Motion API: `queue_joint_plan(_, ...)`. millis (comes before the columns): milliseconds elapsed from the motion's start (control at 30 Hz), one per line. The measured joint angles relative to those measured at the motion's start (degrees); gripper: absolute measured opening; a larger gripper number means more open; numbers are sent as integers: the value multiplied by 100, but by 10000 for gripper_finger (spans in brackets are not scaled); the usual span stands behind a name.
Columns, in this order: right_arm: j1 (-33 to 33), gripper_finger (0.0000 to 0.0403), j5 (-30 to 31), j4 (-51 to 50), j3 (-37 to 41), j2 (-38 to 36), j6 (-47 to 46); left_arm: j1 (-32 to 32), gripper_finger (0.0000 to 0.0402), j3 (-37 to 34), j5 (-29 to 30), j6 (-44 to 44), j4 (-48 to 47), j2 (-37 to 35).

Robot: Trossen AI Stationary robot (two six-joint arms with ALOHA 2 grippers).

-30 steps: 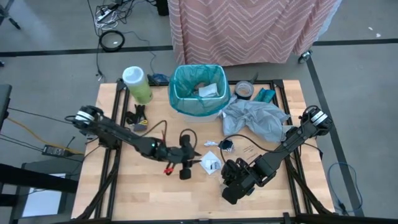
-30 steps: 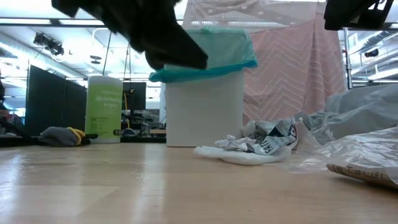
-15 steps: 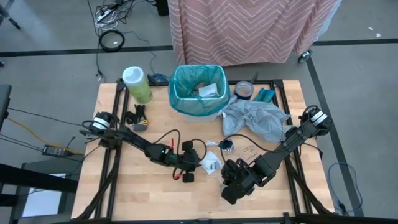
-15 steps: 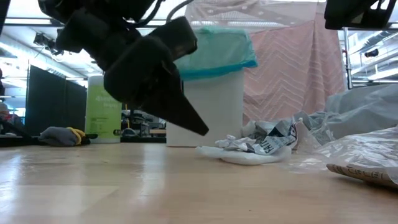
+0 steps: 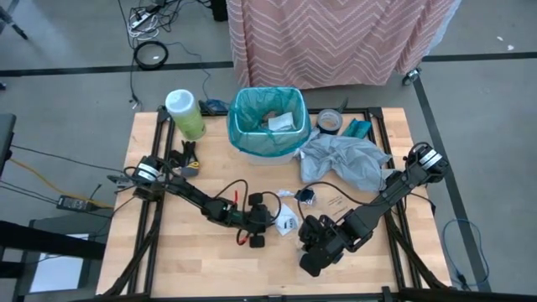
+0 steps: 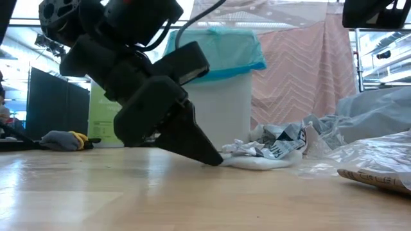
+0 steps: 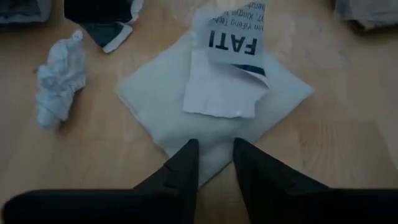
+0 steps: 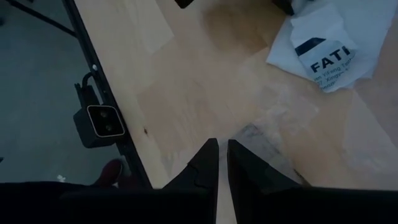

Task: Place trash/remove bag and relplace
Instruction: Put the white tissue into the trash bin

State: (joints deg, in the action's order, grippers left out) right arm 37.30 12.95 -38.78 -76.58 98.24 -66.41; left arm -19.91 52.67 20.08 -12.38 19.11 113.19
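Observation:
A white wrapper (image 7: 211, 106) with a printed slip on it lies flat on the table, right of centre. My left gripper (image 7: 214, 155) is down at the wrapper's nearest corner, open, with that corner between its fingertips. A crumpled paper bit (image 7: 59, 78) and a dark blue scrap (image 7: 102, 25) lie beyond. The white bin (image 5: 267, 151) with the teal bag (image 5: 243, 117) stands at the far middle, with trash inside. My right gripper (image 8: 222, 155) hangs shut and empty over the near right of the table. My left gripper has its two fingertips (image 7: 189, 152) at the wrapper's corner (image 7: 214, 134), one on each side, with a gap between them. The fingers slant down from the table's left. In the low view one tip (image 6: 212, 157) reaches the table at the wrapper's edge. The wrapper lies flat.
A pale grey plastic bag (image 5: 344, 161) lies crumpled right of the bin. A green canister (image 5: 186, 113) stands at the far left, and a tape roll (image 5: 329, 122) at the far right. Black-and-yellow gloves (image 5: 185, 159) lie at the left. There is bare wood along the near edge.
My left gripper has sunk from above the table down to its surface. It has come almost straight down to the white wrapper. The wrapper and my right gripper have stayed where they were.

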Motion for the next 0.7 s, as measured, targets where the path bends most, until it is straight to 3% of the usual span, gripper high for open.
queue_joint_plan(200,19,22,-21,23,1,0,-2,105,11,15,-131,-867,-130,24)
queue_joint_plan(467,17,21,-6,17,0,0,37,152,3,-25,-131,-1610,-510,-326)
queue_joint_plan(700,4,20,41,14,0,0,103,141,1,395,-146,-1922,-2499,-1206)
